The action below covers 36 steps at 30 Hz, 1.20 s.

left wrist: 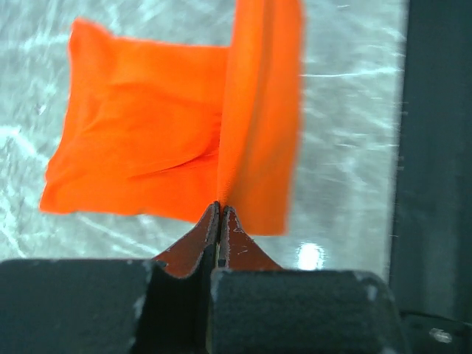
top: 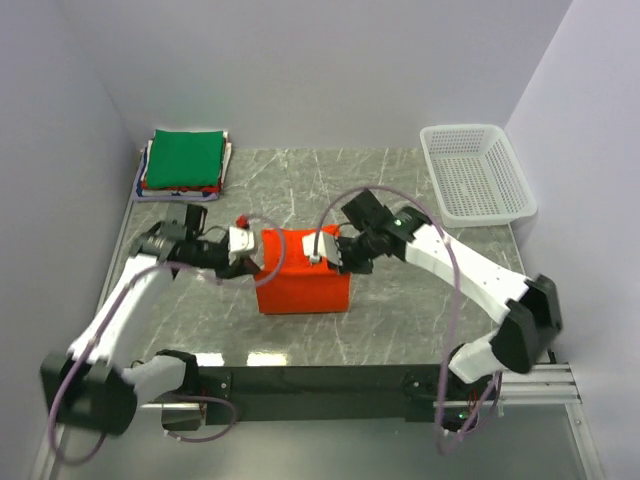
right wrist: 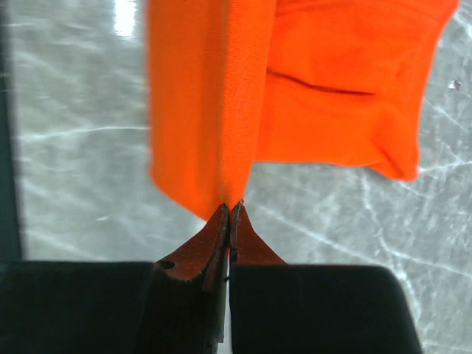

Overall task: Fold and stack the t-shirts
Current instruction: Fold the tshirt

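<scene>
Orange t-shirt (top: 303, 272): middle of the worktop (top: 400, 310), partly folded. One edge is raised off the surface and the rest lies below it.

Left gripper (left wrist: 220, 210): jaws fully closed, pinching the left end of the raised edge. Right gripper (right wrist: 230, 210): jaws likewise closed, on the right end. In both wrist views the cloth runs from the jaws as a doubled strip.

Stack (top: 185, 162): far-left corner of the worktop, neatly squared. A green t-shirt (top: 186, 155) is on top, with red and white edges showing beneath.

Basket (top: 478, 172): far-right corner, no shirt visible in it.

Progress (judgement): most of the task is done. The orange shirt looks like the last loose one and is mid-fold. Left to do: finish the fold, carry it to the far-left corner and set it on the green.

Counts: orange shirts 1; stacks 1, with green 1 on top and the layers below not countable from here; baskets 1; grippers 2, both gripping.
</scene>
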Available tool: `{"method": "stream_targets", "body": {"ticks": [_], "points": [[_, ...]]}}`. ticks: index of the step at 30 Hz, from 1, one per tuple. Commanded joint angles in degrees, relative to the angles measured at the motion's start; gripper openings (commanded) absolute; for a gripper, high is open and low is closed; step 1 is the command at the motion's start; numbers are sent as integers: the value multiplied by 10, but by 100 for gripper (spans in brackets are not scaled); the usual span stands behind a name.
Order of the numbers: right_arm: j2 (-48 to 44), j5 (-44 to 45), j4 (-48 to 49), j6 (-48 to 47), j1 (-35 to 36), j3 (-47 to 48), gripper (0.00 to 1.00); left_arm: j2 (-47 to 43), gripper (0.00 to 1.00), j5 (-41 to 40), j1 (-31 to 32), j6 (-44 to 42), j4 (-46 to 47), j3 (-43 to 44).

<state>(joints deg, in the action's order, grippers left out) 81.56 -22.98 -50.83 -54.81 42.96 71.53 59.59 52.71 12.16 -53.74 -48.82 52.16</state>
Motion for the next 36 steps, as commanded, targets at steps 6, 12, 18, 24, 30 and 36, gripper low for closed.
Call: {"method": "stream_targets", "body": {"ticks": [6,12,18,24,30,36], "points": [[243,-21,5,-66,-89,177,0,270,1,17,-50,34,106,120],[372,-14,20,-47,-99,241,0,449,1,-2,-57,113,123,199],[400,18,46,-28,-95,221,0,562,1,-9,-69,179,86,256],[352,9,56,1,-67,139,0,518,1,-11,-69,215,95,171],[263,-19,74,60,-12,21,0,426,1,15,-69,244,98,67],[202,-23,62,123,-4,-1,7,330,2,39,-68,254,93,31]]}}
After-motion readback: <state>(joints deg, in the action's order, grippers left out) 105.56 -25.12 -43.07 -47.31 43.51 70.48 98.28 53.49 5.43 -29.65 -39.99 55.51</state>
